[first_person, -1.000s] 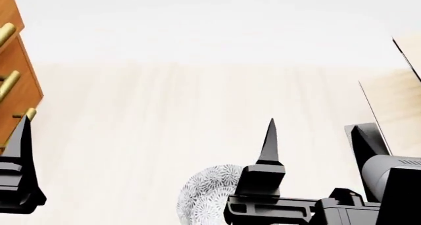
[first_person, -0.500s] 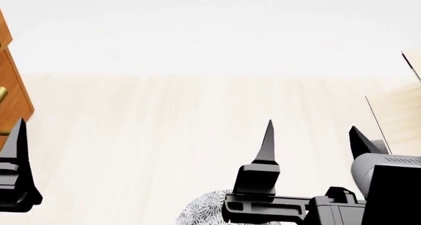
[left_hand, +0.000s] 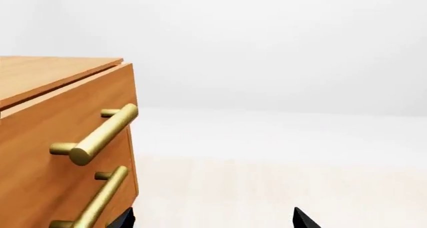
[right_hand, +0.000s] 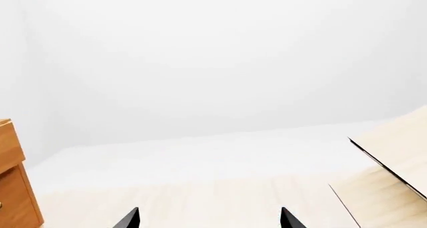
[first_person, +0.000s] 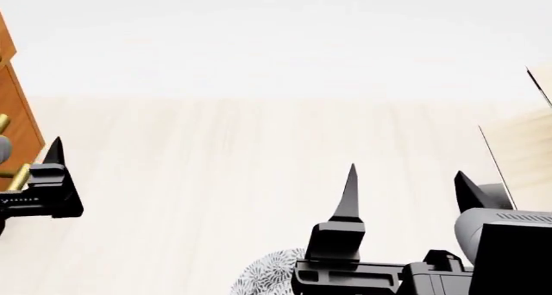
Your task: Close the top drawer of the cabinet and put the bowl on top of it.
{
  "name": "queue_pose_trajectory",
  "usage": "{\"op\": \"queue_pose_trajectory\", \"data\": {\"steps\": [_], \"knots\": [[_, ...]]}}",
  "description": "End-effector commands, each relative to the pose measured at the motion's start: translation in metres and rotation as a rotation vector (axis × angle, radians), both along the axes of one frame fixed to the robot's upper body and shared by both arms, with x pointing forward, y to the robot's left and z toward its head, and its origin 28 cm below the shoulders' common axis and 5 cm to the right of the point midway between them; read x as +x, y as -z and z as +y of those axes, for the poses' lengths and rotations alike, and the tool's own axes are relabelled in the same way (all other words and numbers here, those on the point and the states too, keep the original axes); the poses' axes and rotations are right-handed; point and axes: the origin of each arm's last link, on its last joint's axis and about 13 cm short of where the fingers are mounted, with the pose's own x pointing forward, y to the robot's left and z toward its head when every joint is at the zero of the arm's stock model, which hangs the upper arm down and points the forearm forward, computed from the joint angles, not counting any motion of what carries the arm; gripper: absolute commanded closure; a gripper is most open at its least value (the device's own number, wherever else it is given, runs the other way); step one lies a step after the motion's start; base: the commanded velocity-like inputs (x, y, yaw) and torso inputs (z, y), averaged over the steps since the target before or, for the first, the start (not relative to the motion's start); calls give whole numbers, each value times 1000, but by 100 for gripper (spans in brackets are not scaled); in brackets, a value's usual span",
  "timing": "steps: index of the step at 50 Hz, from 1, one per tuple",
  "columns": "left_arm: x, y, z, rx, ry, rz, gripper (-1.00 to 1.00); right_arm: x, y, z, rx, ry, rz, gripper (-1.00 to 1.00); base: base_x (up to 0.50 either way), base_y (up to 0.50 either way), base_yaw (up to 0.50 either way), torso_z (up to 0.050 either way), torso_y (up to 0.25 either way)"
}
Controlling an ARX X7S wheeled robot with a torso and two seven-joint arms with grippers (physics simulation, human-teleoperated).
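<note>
The left pincer is the nearer one to the cabinet. In the left wrist view its two black tips stand well apart with nothing between them, and the top drawer lies ahead of it and off to its outer side. That drawer front stands slightly proud of the cabinet top, so it looks not fully shut. Its brass bar handle runs level across the front, so a push should probably go square against the wood beside the bar.

The right pincer is likewise spread apart and empty, and well apart from the cabinet. The bowl sits on the pale worktop just below and inward of the right pincer, so that arm is better placed for the bowl.
</note>
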Motion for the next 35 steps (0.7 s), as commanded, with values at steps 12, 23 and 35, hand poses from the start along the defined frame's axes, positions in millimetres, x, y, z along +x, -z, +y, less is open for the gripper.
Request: {"op": "queue_pose_trajectory", "data": {"steps": [12,23,35], "knots": [[22,21,8,37,-30,58,-100,1,3,-1,-3,0,2,-100,0,0,0,0,0],[26,17,12,49,-47,45,-100,1,2,0,-10,-4,-3,-100,0,0,0,0,0],[36,23,31,75,-86,75,-100,4,3,-1,-10,-1,0,-100,0,0,0,0,0]]}}
